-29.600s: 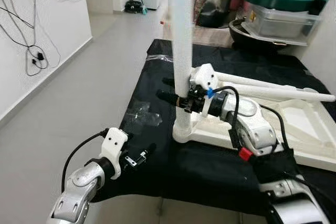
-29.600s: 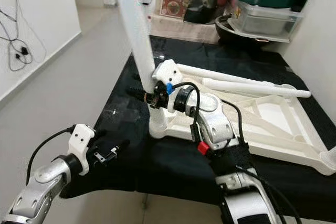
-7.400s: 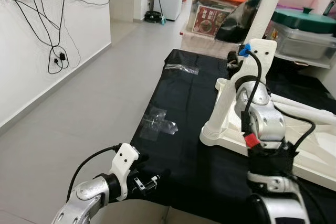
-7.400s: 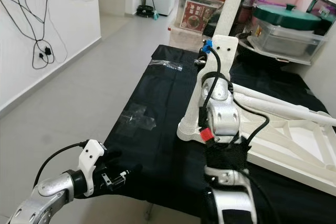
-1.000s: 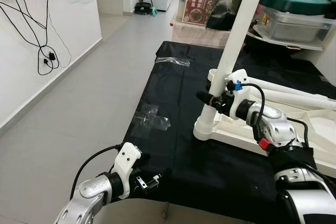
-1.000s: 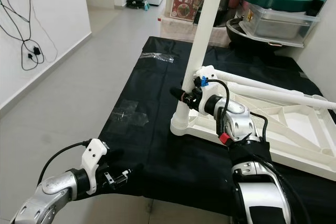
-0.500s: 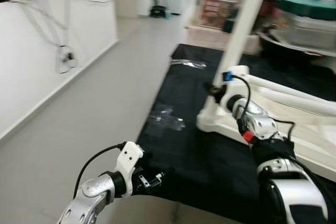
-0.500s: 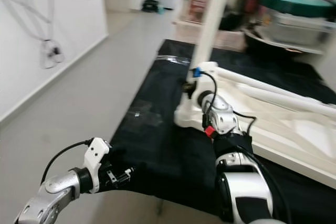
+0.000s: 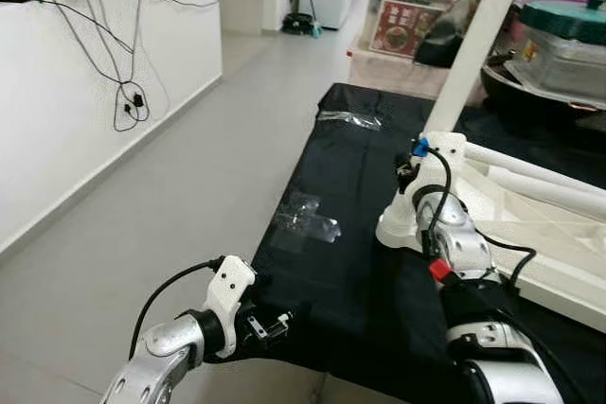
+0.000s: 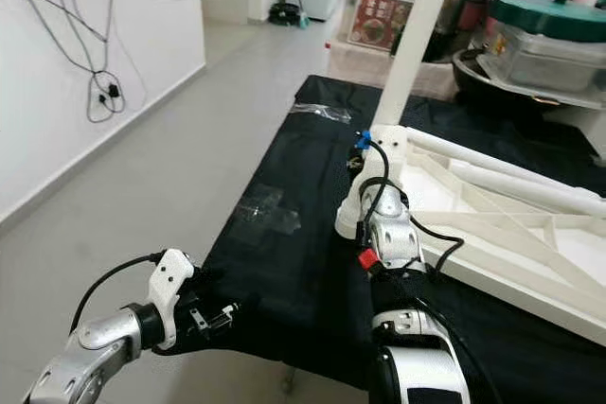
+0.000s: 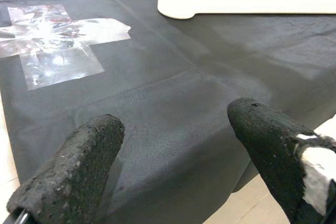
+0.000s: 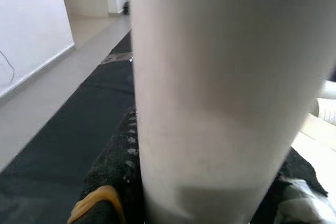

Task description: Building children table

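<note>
On the far left, the left gripper [image 9: 275, 326] hangs low at the near edge of the black-covered worktop [image 9: 336, 177], its two black fingers [image 11: 73, 169] spread apart with nothing between them; its wrist view looks across the cloth to a cross of clear tape [image 11: 58, 38] and, farther on, a rounded white corner of the tabletop. That arm sits well apart from the work. Moving right, patches of the same clear tape [image 9: 308, 224] mark the cloth. Right of them, the white table leg [image 10: 414, 44] stands in a corner socket [image 9: 396, 229] of the upside-down white tabletop [image 10: 502, 234], which lies flat on the worktop. The leg's long axis runs nearly upright, with its free top end leaning a little to the right and away from the robot, so it looks not quite square in its socket. The right gripper [image 9: 409, 169] is by far the nearer one: it is closed around the leg just above the socket, and its wrist view shows a black finger [image 12: 113, 177] pressed against the white tube. Farther right, more loose white legs [image 10: 511, 177] lie lengthwise along the tabletop's far edge, by the look of it waiting their turn.
</note>
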{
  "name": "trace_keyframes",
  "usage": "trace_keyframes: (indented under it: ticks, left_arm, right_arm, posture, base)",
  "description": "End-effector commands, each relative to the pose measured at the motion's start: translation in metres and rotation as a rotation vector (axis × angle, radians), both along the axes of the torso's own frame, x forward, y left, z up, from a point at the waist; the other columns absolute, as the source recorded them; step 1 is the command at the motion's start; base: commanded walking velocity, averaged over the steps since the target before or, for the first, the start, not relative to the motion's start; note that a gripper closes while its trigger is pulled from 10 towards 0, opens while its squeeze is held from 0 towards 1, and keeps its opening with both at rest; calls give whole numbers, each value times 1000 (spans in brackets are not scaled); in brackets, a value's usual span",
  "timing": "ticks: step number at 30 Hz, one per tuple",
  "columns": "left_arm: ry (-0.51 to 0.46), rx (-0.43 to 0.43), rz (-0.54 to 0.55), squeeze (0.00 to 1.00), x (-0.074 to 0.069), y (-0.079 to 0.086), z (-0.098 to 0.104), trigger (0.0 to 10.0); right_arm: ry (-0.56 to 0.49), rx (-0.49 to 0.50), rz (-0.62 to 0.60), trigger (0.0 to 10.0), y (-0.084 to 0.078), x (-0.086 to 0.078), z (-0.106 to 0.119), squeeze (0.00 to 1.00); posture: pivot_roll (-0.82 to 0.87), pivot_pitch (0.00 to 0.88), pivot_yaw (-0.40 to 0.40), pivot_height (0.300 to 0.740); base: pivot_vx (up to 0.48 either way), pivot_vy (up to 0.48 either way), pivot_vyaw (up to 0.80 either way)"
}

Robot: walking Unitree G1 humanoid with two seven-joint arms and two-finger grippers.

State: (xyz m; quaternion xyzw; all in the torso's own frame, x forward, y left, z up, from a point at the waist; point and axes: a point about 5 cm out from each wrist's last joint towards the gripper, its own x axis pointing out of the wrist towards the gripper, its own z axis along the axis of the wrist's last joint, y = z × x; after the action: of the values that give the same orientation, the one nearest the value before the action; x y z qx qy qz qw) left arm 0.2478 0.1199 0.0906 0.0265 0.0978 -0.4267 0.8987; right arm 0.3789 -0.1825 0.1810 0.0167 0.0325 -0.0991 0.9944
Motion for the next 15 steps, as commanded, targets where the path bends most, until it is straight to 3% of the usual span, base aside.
trace_keyframes:
  ticks: [1,2,3,5,6,7,8,9,10,11,12,15]
  left_arm:
    - [4,2,-9,0,-1,-1,0,10000]
    - [3,2,-8,0,-1,-1,0,10000]
    - [3,2,-8,0,-1,-1,0,10000]
    - [1,1,-6,0,-1,0,1,10000]
    - [1,1,-6,0,-1,0,1,10000]
    - [1,0,-6,0,-1,0,1,10000]
    - [3,0,-6,0,-1,0,0,10000]
    - [3,0,-6,0,-1,0,0,10000]
    - [7,1,-12,0,-2,0,-1,10000]
    - [6,5,-21,0,-2,-1,-1,10000]
    - [6,5,-21,0,-2,-1,-1,10000]
    - [-3,3,-12,0,2,-2,1,10000]
  right_arm:
    - [52,20,-39,10000,-8,-4,-17,475]
    - [40,30,-16,10000,-8,-3,-14,1000]
    - [40,30,-16,10000,-8,-3,-14,1000]
    - [13,54,148,10000,0,0,-1,1000]
    - [13,54,148,10000,0,0,-1,1000]
    - [-9,71,310,10000,11,1,6,0]
    - [-77,12,617,10000,24,-7,19,0]
    - [-77,12,617,10000,24,-7,19,0]
    - [-135,-83,850,10000,26,-16,25,0]
    - [-86,-148,917,10000,17,-14,23,0]
    - [-86,-148,917,10000,17,-14,23,0]
    - [-1,-226,916,10000,-4,-6,20,0]
  posture:
    - [31,0,-110,740]
    - [31,0,-110,740]
    - [31,0,-110,740]
    - [32,0,-111,740]
    - [32,0,-111,740]
    - [30,0,-104,740]
    - [16,0,-92,740]
    - [16,0,-92,740]
    - [16,0,-92,740]
    - [23,0,-106,740]
    - [23,0,-106,740]
    - [27,0,-114,740]
  base:
    - [0,0,0]
    - [0,0,0]
    - [0,0,0]
    - [0,0,0]
    - [0,0,0]
    - [0,0,0]
    - [0,0,0]
    - [0,0,0]
    - [0,0,0]
    - [0,0,0]
    - [0,0,0]
    - [0,0,0]
